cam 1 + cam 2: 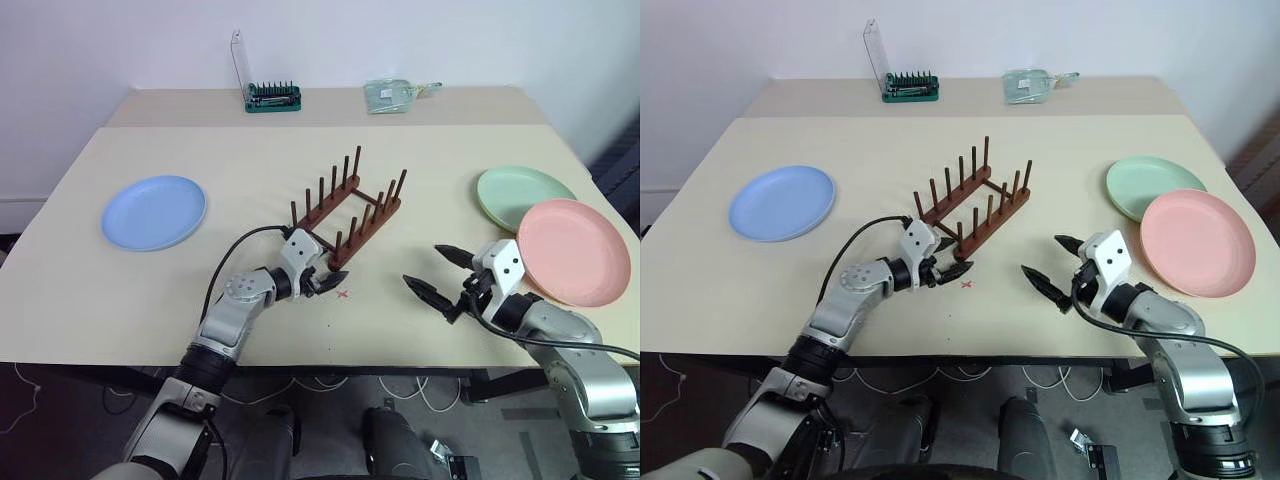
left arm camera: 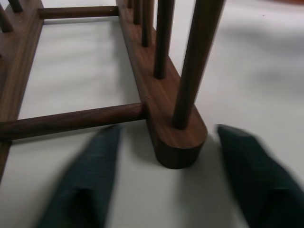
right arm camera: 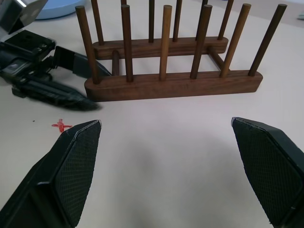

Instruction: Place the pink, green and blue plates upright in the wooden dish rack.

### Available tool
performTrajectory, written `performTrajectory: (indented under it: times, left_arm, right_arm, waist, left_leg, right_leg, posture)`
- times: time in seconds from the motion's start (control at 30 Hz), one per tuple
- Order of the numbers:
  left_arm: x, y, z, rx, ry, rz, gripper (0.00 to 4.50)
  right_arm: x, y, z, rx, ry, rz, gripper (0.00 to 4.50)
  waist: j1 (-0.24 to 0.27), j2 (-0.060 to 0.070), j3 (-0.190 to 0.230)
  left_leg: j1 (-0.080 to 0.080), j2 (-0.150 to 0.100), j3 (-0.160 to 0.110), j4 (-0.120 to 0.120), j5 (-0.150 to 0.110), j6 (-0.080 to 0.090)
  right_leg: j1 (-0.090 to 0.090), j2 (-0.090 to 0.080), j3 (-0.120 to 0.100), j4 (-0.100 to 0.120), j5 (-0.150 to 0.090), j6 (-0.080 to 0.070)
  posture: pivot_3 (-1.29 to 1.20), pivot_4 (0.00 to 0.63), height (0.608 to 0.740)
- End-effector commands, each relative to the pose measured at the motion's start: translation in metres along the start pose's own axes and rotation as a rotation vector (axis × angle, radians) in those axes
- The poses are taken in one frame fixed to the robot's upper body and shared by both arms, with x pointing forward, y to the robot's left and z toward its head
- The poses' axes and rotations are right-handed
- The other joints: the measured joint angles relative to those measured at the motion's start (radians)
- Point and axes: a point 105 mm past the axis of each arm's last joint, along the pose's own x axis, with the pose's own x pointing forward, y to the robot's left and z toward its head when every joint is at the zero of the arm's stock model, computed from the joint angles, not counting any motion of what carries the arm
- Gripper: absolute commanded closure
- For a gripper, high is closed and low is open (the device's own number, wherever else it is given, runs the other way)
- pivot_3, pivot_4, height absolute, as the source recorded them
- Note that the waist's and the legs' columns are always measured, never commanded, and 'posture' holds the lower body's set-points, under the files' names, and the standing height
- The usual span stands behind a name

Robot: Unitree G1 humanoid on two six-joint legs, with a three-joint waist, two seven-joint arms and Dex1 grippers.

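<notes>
No plate was yet in the wooden dish rack (image 1: 347, 212), which stood empty and skewed at mid-table. The left gripper (image 1: 327, 281) sat at the rack's near end, its fingers (image 2: 90, 185) straddling the rounded tip of one base rail with a gap on each side, so not yet clenched on it; this looked like a step to steady or straighten the rack before loading. The right gripper (image 1: 432, 272) hovered released and empty, right of the rack. The blue plate (image 1: 154, 212) lay far left, and the green plate (image 1: 520, 190) and pink plate (image 1: 573, 250) lay right, overlapping. Next would probably come a firm pinch on the rail.
</notes>
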Motion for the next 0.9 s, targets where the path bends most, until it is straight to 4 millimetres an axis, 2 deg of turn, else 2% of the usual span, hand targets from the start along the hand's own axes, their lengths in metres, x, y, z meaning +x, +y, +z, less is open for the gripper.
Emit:
performTrajectory:
  times: [0.03,0.07,0.2,0.27,0.4,0.47,0.63,0.77,0.87,0.9]
  left_arm:
    - [0.000,-0.011,-0.024,-0.040,0.067,-0.020,3.37]
    - [0.000,-0.011,-0.024,-0.036,0.067,-0.018,3.70]
    - [0.000,-0.011,-0.024,-0.003,0.067,-0.021,3.73]
    - [0.001,-0.012,-0.020,0.077,0.066,-0.059,3.73]
    - [-0.001,-0.019,0.001,0.189,0.009,-0.334,3.73]
    - [-0.001,-0.017,0.002,0.212,0.020,-0.415,3.73]
    - [0.004,-0.011,0.001,0.248,0.040,-0.474,3.73]
    - [0.007,0.006,-0.004,0.225,0.080,-0.415,1.80]
    - [-0.001,0.017,-0.012,0.229,0.116,-0.366,0.34]
    - [-0.007,0.020,-0.016,0.219,0.135,-0.352,0.34]
  right_arm:
    - [0.002,0.007,0.009,-0.017,-0.027,0.016,0.00]
    - [0.002,0.007,0.008,-0.016,-0.024,0.019,0.00]
    - [0.004,0.013,-0.002,-0.022,0.020,0.046,0.00]
    - [0.002,0.022,-0.012,-0.026,0.074,0.087,0.00]
    - [-0.002,0.029,-0.021,-0.025,0.117,0.113,0.00]
    - [-0.002,0.027,-0.020,-0.029,0.112,0.094,0.00]
    - [-0.002,0.025,-0.020,-0.036,0.109,0.069,0.00]
    - [-0.009,0.026,-0.020,-0.038,0.117,0.042,0.00]
    - [-0.014,0.018,-0.022,-0.054,0.138,0.002,0.00]
    - [-0.017,0.014,-0.021,-0.062,0.142,-0.013,0.00]
  waist:
    - [0.000,0.000,0.000]
    - [0.000,0.000,-0.001]
    - [-0.001,0.001,-0.002]
    - [0.001,0.001,-0.002]
    - [-0.001,0.001,-0.002]
    - [-0.002,0.001,-0.002]
    - [-0.002,0.001,-0.002]
    - [-0.001,0.000,-0.002]
    - [-0.008,0.000,-0.002]
    - [-0.011,0.000,-0.002]
  left_leg:
    - [0.000,0.000,0.000,0.000,0.000,0.000]
    - [0.000,0.000,0.000,0.000,0.000,0.000]
    - [0.000,0.000,0.000,0.000,0.000,0.000]
    - [0.000,0.000,0.000,0.000,0.000,0.000]
    - [0.000,0.000,0.000,0.000,0.000,0.000]
    - [0.000,0.000,0.000,0.000,0.000,0.000]
    - [0.000,0.000,0.000,0.000,0.000,0.001]
    - [-0.001,0.000,0.000,0.000,-0.001,0.001]
    - [0.000,0.000,0.000,0.000,-0.001,0.002]
    - [0.000,0.000,0.000,0.000,-0.001,0.002]
  right_leg:
    - [0.000,0.000,0.000,0.000,0.000,0.000]
    - [0.000,0.000,0.000,0.000,0.000,0.000]
    - [0.000,0.000,0.000,0.000,0.000,0.000]
    - [0.000,0.000,0.000,0.000,0.000,0.000]
    - [0.000,0.000,0.000,0.000,0.000,0.000]
    - [0.000,0.000,0.000,0.000,0.000,0.000]
    - [-0.001,0.000,-0.001,0.000,0.000,0.000]
    - [0.000,0.000,-0.001,0.000,-0.001,0.001]
    - [0.000,0.000,-0.001,0.000,-0.001,0.001]
    - [0.000,0.000,-0.001,0.000,-0.001,0.001]
  posture:
    - [0.00,0.150,0.740]
    - [0.00,0.150,0.740]
    - [0.00,0.150,0.740]
    - [0.00,0.150,0.740]
    - [0.00,0.150,0.740]
    - [0.00,0.150,0.740]
    - [0.00,0.150,0.740]
    - [0.00,0.150,0.740]
    - [0.00,0.150,0.740]
    - [0.00,0.150,0.740]
